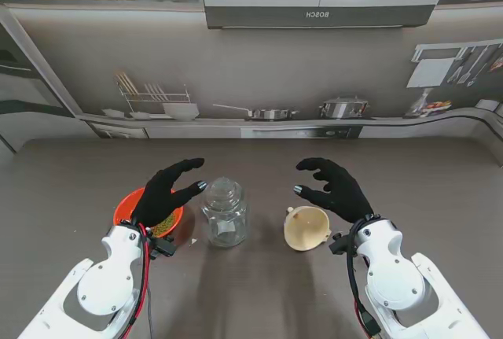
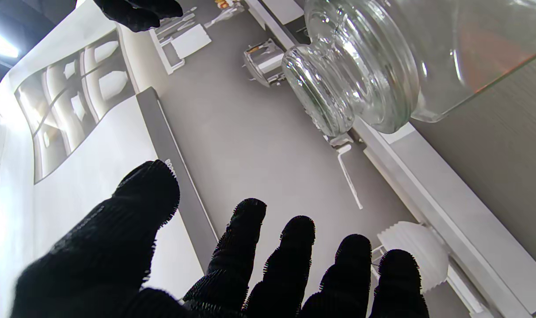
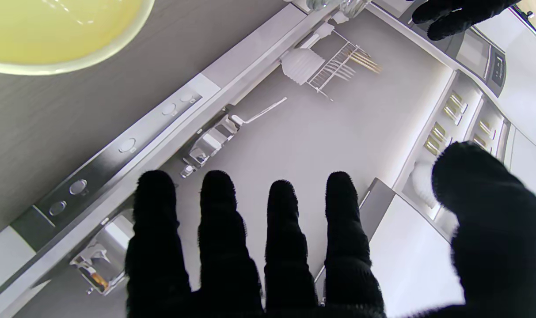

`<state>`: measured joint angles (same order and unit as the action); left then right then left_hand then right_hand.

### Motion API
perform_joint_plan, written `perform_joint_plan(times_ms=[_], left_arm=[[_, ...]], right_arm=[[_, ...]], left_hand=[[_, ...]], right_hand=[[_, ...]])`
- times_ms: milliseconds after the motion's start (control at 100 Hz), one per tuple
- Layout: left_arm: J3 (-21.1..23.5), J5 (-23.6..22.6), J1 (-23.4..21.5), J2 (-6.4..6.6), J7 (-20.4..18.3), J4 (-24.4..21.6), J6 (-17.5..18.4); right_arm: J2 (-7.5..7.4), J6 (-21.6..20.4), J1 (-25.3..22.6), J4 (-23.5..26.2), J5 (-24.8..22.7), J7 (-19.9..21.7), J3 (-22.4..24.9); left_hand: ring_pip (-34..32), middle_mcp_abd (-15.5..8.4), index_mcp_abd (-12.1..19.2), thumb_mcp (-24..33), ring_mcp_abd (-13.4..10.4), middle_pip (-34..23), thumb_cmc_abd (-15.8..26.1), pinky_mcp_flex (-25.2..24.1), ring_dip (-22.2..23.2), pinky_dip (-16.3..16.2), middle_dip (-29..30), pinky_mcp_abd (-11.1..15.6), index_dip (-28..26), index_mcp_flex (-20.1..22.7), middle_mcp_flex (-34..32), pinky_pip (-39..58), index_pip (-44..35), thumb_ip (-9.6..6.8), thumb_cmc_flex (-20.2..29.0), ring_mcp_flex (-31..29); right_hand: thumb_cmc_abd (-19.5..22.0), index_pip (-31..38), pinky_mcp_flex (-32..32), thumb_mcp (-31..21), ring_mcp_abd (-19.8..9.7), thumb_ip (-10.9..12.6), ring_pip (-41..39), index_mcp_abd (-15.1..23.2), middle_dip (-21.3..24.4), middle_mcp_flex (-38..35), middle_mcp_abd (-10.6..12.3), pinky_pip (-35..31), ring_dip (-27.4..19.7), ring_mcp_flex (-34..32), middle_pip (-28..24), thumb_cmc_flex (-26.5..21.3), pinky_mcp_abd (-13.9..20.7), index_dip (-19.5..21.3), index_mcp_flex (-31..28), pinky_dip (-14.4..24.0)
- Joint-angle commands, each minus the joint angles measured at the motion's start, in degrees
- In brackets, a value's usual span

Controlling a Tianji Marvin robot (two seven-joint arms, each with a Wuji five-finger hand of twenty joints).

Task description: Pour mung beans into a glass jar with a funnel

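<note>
The clear glass jar with its knobbed glass lid (image 1: 225, 211) stands on the grey table (image 1: 71, 189), lid on. Just to its left sits the orange bowl of mung beans (image 1: 128, 206); just to its right the cream plastic funnel (image 1: 306, 227) lies tipped on its side.

The left hand (image 1: 167, 191) hovers over the bowl, fingers spread, holding nothing. The right hand (image 1: 336, 188) hovers beyond the funnel from the jar, likewise spread and empty.

The jar is probably heavy, rigid, slick and breakable; the lid's knob looks the best hold. The funnel should be light and stiff, easiest pinched at its rim.

The left wrist view shows the lid's ribbed knob (image 2: 321, 92) close up. The right wrist view shows the funnel's rim (image 3: 64, 48) and a glimpse of the jar. Only the stand view shows all 3 things together.
</note>
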<state>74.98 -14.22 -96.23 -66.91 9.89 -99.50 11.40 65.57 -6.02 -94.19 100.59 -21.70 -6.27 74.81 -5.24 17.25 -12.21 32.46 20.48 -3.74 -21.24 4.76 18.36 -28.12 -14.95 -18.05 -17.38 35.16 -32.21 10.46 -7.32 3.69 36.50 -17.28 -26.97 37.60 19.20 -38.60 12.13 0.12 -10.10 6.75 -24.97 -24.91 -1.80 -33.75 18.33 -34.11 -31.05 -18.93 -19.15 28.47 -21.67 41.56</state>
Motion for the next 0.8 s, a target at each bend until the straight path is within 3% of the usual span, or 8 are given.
perform_joint_plan(times_ms=[0,120,380,620,790], left_arm=[[0.33,-0.16,-0.41,-0.1,-0.9,-0.69,-0.03],[0.74,-0.52,-0.79,-0.19,-0.32,-1.04,-0.1],[1.37,-0.76,-1.0,-0.26,0.2,-1.37,0.46],[1.94,-0.5,-1.25,-0.41,0.78,-1.66,0.78],[2.29,-0.56,-1.49,-0.44,0.99,-2.02,1.02]], right_arm=[[0.26,0.69,0.37,1.41,-0.75,0.01,-0.68],[0.28,2.09,1.68,2.52,-2.14,-0.36,-1.94],[-0.54,4.49,6.74,3.42,-6.57,2.79,-5.76],[-0.69,6.96,13.58,0.37,-8.77,4.88,-12.29],[-0.95,8.67,18.85,-2.61,-11.76,6.97,-17.65]], left_hand=[[1.07,-1.06,0.71,-0.95,0.09,0.38,1.69,-0.95,-0.45,-0.88,0.53,-0.01,0.24,0.19,0.56,-1.48,0.38,-0.99,0.41,1.03],[1.06,-0.96,0.71,-0.88,0.23,0.36,1.66,-0.94,-0.45,-0.87,0.53,-0.06,0.25,0.15,0.48,-1.5,0.4,-1.01,0.46,0.99],[1.0,-0.93,0.72,-0.89,0.33,0.33,1.74,-0.77,-0.44,-0.84,0.52,-0.16,0.23,0.38,0.33,-1.47,0.33,-1.01,0.4,0.81],[0.99,-0.87,0.62,-0.84,0.29,0.35,1.72,-0.66,-0.45,-0.86,0.53,-0.24,0.21,0.53,0.25,-1.41,0.28,-1.01,0.43,0.74],[0.97,-0.82,0.62,-0.83,0.19,0.32,1.78,-0.42,-0.45,-1.0,0.52,-0.41,0.19,0.57,0.11,-1.21,0.26,-1.02,0.41,0.66]], right_hand=[[-0.11,-0.95,-0.25,0.56,-1.48,-1.75,0.43,1.51,0.34,0.98,0.72,1.22,-0.73,0.64,0.49,2.18,0.68,-0.58,1.3,1.44],[-0.45,-1.15,-0.08,0.26,-1.34,-1.78,0.37,1.72,0.38,0.67,0.62,1.11,-0.69,0.37,0.53,2.76,0.68,-0.6,1.37,1.55],[-0.56,-1.84,0.86,-0.75,-1.65,-1.77,0.07,2.06,0.55,1.36,0.8,0.37,-0.54,-0.35,1.26,4.5,0.84,-0.6,1.79,1.81],[-1.69,-2.39,2.23,-1.95,-1.76,-1.83,-0.37,2.29,0.38,2.61,0.55,-1.07,-0.4,-0.81,1.31,6.28,1.16,-0.34,2.41,2.08],[-5.31,-3.38,4.4,-5.3,-1.85,-2.19,-3.21,3.08,0.21,4.4,0.23,-7.72,1.12,-2.85,0.6,8.88,2.12,0.72,3.42,2.51]])
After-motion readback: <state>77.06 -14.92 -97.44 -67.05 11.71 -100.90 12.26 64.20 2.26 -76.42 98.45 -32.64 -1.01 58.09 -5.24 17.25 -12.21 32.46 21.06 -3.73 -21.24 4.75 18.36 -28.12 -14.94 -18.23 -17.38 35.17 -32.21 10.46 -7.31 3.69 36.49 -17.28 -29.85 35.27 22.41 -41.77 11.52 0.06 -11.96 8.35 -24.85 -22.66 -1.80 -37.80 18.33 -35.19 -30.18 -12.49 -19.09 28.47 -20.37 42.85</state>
